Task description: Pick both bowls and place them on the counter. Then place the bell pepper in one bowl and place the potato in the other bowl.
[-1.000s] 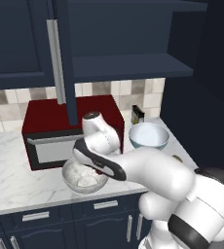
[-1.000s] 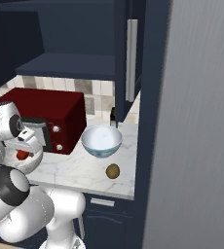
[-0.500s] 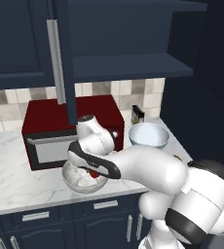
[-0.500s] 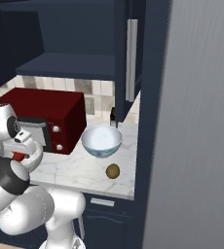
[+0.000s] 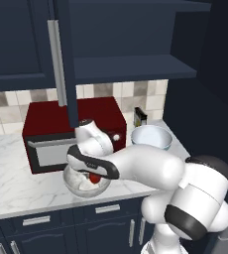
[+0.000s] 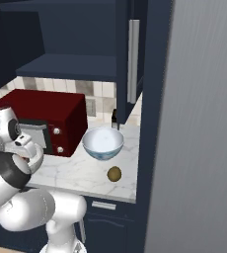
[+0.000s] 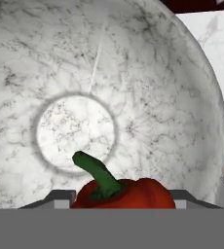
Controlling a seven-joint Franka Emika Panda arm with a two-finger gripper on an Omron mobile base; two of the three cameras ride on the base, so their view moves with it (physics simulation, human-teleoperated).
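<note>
The grey-white marbled bowl (image 5: 80, 185) stands on the counter (image 5: 17, 191) in front of the microwave. My gripper (image 5: 92, 174) reaches down into it, shut on the red bell pepper (image 5: 93, 177). In the hand view the bell pepper (image 7: 126, 193), with its green stem up, sits between the fingers just above the marbled bowl's inner wall (image 7: 158, 97). The white bowl with blue patterning (image 5: 151, 137) stands to the right, also the blue-patterned bowl (image 6: 103, 143) in the right base view. The brown potato (image 6: 114, 173) lies on the counter in front of it.
A dark red microwave (image 5: 71, 124) stands against the tiled wall behind the marbled bowl. An open cabinet door (image 5: 61, 54) with a long silver handle hangs above it. A small dark bottle (image 5: 141, 116) stands behind the patterned bowl. A tall dark panel bounds the counter's right end.
The hand with the bell pepper has shifted slightly left and down into the marbled bowl. The bowls and the potato have not moved.
</note>
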